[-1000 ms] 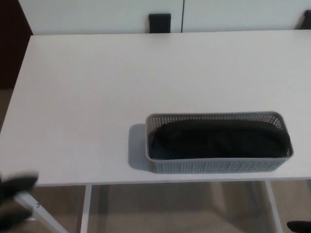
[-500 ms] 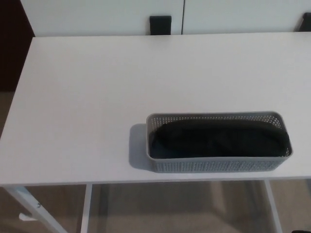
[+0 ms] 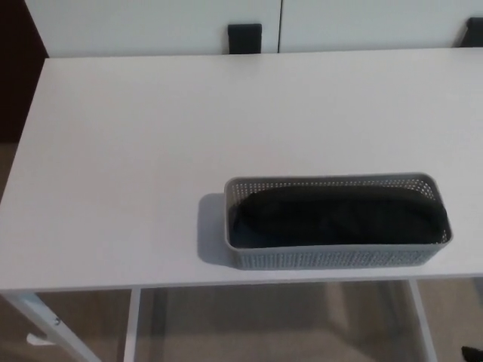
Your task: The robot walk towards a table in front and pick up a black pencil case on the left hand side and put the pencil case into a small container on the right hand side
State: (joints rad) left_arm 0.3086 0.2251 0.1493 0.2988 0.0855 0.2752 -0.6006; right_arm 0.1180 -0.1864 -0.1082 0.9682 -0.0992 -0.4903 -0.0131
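Note:
The black pencil case (image 3: 336, 217) lies lengthwise inside the small grey perforated container (image 3: 332, 258), filling most of it. The container stands on the white table (image 3: 136, 151), near the front edge and right of centre. Only a small dark sliver of my right hand (image 3: 473, 354) shows at the bottom right corner, below table level and well away from the container. My left hand is out of the picture.
White cabinet fronts run behind the table, with a black handle (image 3: 245, 36) at the top middle and another dark piece (image 3: 474, 32) at the top right. White table legs (image 3: 45, 324) and beige floor show under the front edge.
My left hand, blurred at the bottom left a second ago, has dropped out of view. My right hand is still almost out of the picture. The view has shifted slightly.

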